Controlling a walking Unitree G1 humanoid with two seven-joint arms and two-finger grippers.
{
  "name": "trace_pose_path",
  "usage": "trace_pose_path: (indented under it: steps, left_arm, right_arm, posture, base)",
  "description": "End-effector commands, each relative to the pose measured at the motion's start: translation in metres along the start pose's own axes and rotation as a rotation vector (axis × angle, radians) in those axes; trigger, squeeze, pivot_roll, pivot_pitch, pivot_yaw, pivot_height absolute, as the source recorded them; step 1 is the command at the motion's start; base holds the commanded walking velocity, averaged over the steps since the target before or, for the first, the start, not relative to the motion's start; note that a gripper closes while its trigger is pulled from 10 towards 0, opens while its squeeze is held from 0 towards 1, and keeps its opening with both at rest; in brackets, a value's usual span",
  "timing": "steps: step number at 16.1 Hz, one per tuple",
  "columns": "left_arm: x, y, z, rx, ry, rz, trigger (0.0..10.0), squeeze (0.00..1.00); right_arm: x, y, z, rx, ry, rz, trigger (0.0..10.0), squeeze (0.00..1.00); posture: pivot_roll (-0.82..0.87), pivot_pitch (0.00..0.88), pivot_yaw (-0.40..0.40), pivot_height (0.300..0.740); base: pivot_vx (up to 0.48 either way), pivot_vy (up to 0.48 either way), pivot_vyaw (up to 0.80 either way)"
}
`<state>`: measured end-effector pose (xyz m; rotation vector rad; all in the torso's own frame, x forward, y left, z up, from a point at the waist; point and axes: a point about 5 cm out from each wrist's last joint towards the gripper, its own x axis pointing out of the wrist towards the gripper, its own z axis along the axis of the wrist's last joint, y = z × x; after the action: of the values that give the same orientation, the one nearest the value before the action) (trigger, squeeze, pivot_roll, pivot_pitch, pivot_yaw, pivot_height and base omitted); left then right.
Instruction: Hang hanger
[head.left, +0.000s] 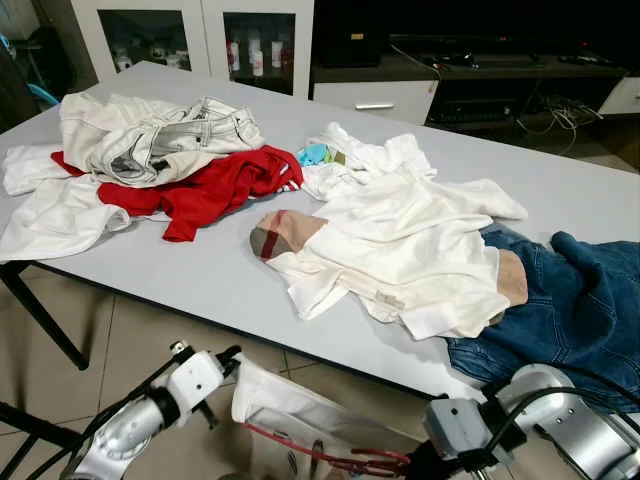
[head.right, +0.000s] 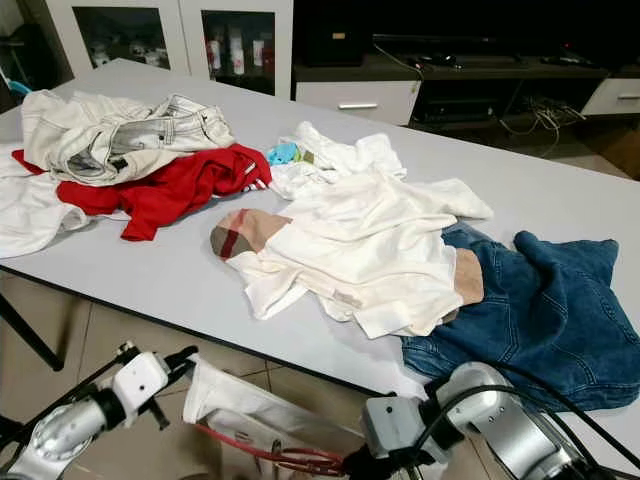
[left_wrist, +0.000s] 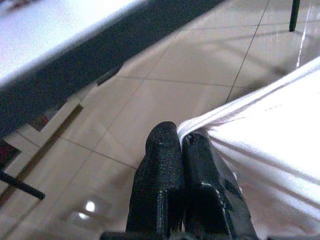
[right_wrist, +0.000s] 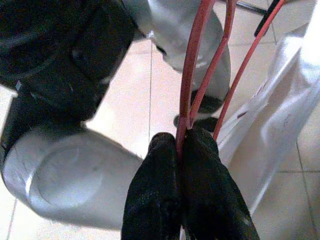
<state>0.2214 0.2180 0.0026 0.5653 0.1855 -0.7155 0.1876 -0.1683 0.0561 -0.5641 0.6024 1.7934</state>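
Left gripper (left_wrist: 180, 142) was pinched tight on the hem of a white garment (head.left: 290, 405), below the table (head.left: 200, 270) edge. Right gripper (right_wrist: 182, 140) was clamped on the red hanger (right_wrist: 192, 65), garment hanging just beside it.

one desk (head.left: 200, 270) carries the laundry: one red garment (head.left: 215, 190), one pair of blue jeans (head.left: 570, 310), one pale denim piece (head.left: 160, 135) heaped on the red one, and several white garments, of which at least three separate ones can be made out, though the folds hide an exact count. below the desk edge there is one red wire hanger (head.left: 330, 460) with one white garment (head.left: 290, 405) beside it, and two tools, the left tool (left_wrist: 181, 145) pinched onto that white cloth and the right tool (right_wrist: 182, 142) pinched onto the hanger's wire.
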Motion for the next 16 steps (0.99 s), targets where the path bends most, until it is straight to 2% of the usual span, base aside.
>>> trace_pose_path:
  steps: [1, 5, 9, 12, 14, 16]
  left_arm:
    - [0.006, 0.008, 0.01, 0.031, -0.048, 0.025, 0.0, 0.0]
    - [0.008, 0.002, 0.013, 0.048, -0.075, -0.033, 0.0, 0.0]
    - [0.007, -0.001, 0.012, 0.039, -0.069, -0.045, 0.0, 0.0]
    - [0.002, -0.002, 0.005, 0.041, -0.029, -0.053, 0.0, 0.0]
    - [-0.007, -0.009, -0.006, 0.039, 0.027, -0.068, 0.0, 0.0]
    - [-0.008, -0.011, -0.008, 0.03, 0.042, -0.069, 0.0, 0.0]
  right_arm:
    - [0.001, -0.001, -0.004, -0.019, 0.051, 0.015, 0.0, 0.0]
    - [0.008, -0.01, -0.007, -0.037, 0.094, -0.028, 0.0, 0.0]
    - [0.011, -0.015, -0.005, -0.048, 0.08, -0.049, 0.0, 0.0]
    - [0.004, -0.016, -0.001, -0.036, 0.016, -0.085, 0.0, 0.0]
    - [-0.01, -0.024, 0.005, -0.015, -0.066, -0.159, 0.0, 0.0]
    - [-0.016, -0.028, 0.009, -0.01, -0.094, -0.19, 0.0, 0.0]
  posture:
    - [0.03, 0.0, -0.034, 0.74]
    - [0.03, 0.0, -0.033, 0.74]
    - [0.03, 0.0, -0.031, 0.74]
    - [0.03, 0.0, -0.031, 0.74]
    - [0.03, 0.0, -0.03, 0.74]
    - [0.03, 0.0, -0.03, 0.74]
  base:
    - [0.0, 0.0, 0.0]
    - [0.0, 0.0, 0.0]
    - [0.0, 0.0, 0.0]
    - [0.0, 0.0, 0.0]
    - [0.0, 0.0, 0.0]
    - [0.0, 0.0, 0.0]
